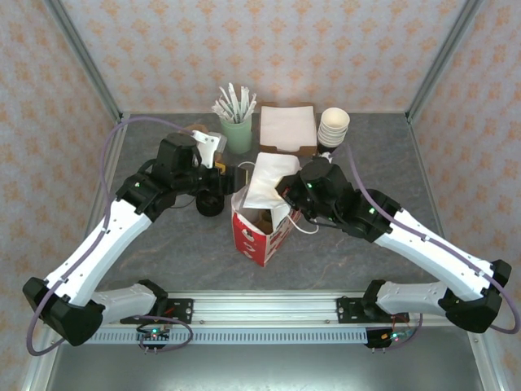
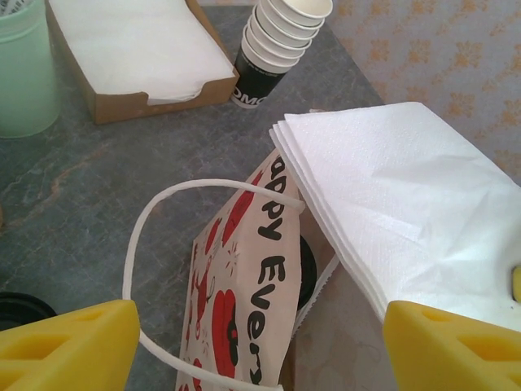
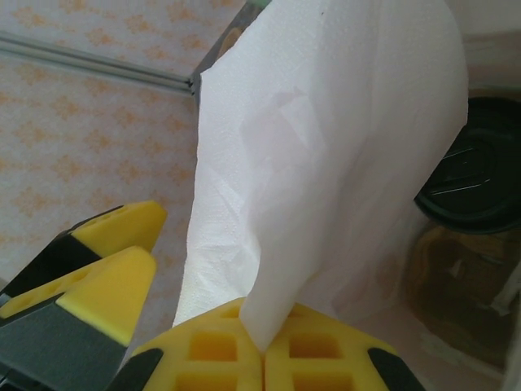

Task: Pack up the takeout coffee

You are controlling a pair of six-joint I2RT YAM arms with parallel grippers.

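Note:
The red-and-white paper bag (image 1: 259, 230) stands open at mid-table. Inside it sits the takeout coffee (image 2: 308, 262), of which I see just the black lid (image 3: 479, 175). My right gripper (image 1: 283, 189) (image 3: 264, 349) is shut on a corner of a folded stack of white napkins (image 1: 269, 181) (image 3: 326, 147), which hangs over the bag's mouth. My left gripper (image 1: 241, 174) (image 2: 260, 326) is open at the bag's left side. Its yellow fingers (image 2: 73, 342) straddle the bag wall (image 2: 244, 309) and the white handle loop (image 2: 133, 244) without closing on them.
At the back stand a green cup of stirrers (image 1: 238, 130), a cardboard tray of napkins (image 1: 287, 128) and a stack of lidless cups (image 1: 332, 126) (image 2: 281, 37). A low stack of black lids (image 1: 210, 204) lies left of the bag, under the left arm.

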